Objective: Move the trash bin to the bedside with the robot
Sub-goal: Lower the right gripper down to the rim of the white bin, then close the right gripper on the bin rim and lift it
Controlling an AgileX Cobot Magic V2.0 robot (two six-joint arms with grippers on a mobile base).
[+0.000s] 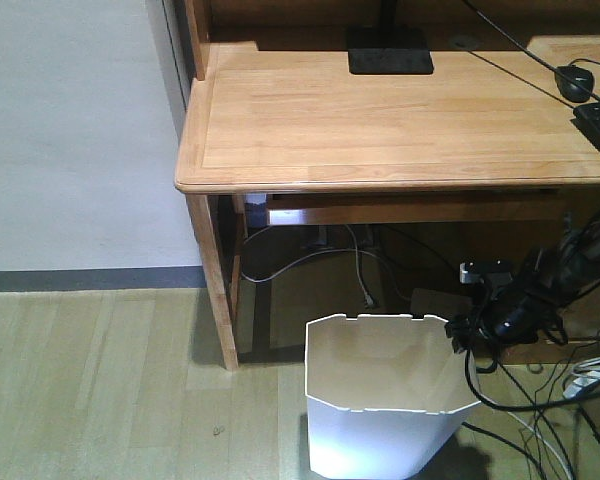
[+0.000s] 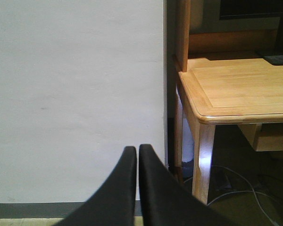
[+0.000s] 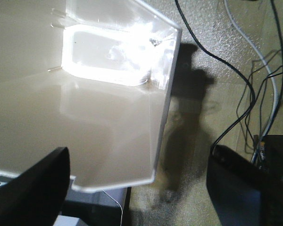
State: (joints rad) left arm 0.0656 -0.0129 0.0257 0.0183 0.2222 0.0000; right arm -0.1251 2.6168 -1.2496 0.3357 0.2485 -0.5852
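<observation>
The white trash bin [image 1: 380, 420] stands on the wooden floor [image 1: 100, 380] beside a desk [image 1: 380, 110]. The right gripper [image 3: 139, 160] has its jaws spread astride the bin's rim. The left gripper [image 2: 137, 149] has its jaws pressed together.

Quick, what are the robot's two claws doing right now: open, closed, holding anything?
Left gripper: closed, holding nothing.
Right gripper: open wide at the rim of the trash bin, not gripping it.

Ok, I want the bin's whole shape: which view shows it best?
Exterior front-facing: the white plastic cut-corner trash bin shows its full rim and walls. Right wrist shows only its cream inside; left wrist shows none.
</observation>
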